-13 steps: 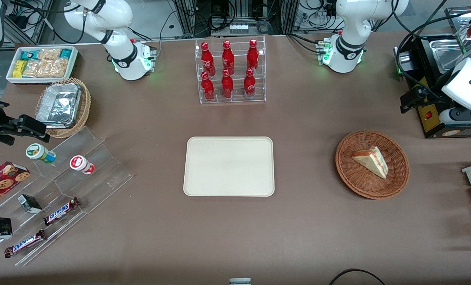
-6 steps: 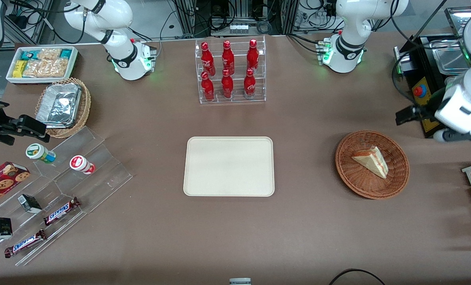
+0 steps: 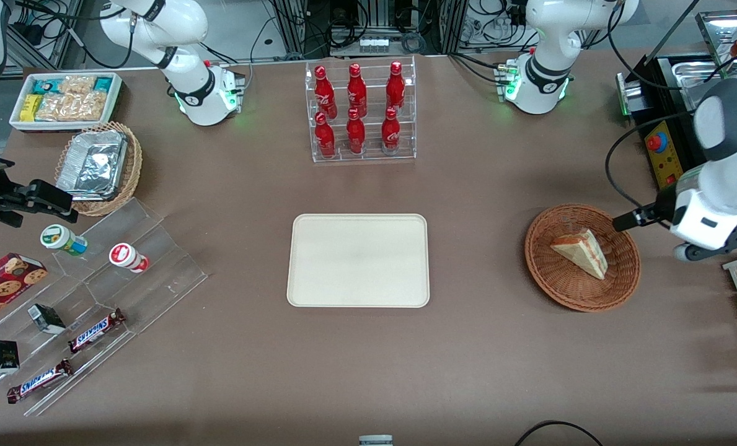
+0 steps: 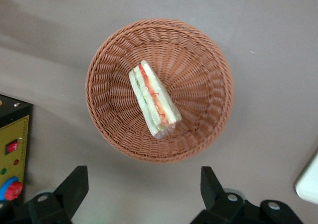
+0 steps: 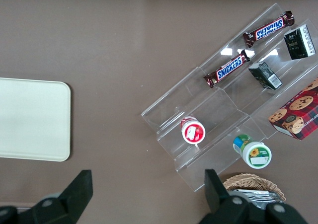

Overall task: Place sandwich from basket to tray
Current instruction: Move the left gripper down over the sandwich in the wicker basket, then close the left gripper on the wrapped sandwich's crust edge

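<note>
**Now above the basket – fingers spread, nothing held**

Visibly apart, the two dark fingers point(image 4: 74, 186) of the left arm's gripper point(image 4: 141, 184) stand wide of each other in the wrist view, with bare brown table between them and nothing gripped. In the front view the gripper point(image 3: 630, 218) shows at the right edge of the frame, a dark tip reaching over the basket's rim from the working arm's end of the table; the white wrist body sits just outside the basket, raised above the table.

Under the wrist camera lies the basket point(image 4: 208, 85) – round, reddish-brown wicker – and in it the sandwich point(image 4: 154, 100), a pale wedge lying on its side with red and orange filling along its cut face. Seen from the front, the sandwich point(image 3: 582, 251) rests near the middle of the basket point(image 3: 560, 291), right of centre in the frame, its narrow point toward the tray.

The tray point(image 3: 359, 260), cream-beige with rounded corners, lies flat at the centre of the front view, well apart from the basket, with nothing on it. A corner of its rim just shows in the wrist view too point(image 4: 309, 184).

Higher in the front frame, a clear rack of red bottles point(image 3: 359, 111) stands farther from the camera than the tray. A black and yellow control box point(image 3: 662, 152) sits at the upper right, near the working arm.
</note>
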### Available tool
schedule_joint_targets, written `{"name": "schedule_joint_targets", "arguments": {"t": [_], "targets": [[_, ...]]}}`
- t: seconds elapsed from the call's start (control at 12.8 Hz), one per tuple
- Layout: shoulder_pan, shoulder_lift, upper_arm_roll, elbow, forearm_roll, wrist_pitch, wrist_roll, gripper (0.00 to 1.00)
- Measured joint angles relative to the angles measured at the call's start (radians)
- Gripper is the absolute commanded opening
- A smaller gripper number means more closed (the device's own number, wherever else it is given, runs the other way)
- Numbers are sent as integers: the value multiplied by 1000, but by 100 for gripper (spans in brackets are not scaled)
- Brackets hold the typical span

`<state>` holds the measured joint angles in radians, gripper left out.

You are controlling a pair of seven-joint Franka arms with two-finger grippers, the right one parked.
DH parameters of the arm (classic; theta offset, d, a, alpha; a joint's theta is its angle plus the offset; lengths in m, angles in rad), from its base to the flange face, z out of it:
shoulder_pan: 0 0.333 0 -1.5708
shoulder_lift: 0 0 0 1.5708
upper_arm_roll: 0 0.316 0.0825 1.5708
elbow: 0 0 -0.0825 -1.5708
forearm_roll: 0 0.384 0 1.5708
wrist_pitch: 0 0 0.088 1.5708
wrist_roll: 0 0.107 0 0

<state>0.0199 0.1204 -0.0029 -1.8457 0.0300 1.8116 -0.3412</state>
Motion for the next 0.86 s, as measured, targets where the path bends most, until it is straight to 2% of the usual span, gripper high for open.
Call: {"name": "schedule_joint_targets", "arguments": {"t": [0.39,0.86], "targets": [[1,32,16,-258,5,348,-212,100],[1,150,17,-300,3,532,-304,100]]}}
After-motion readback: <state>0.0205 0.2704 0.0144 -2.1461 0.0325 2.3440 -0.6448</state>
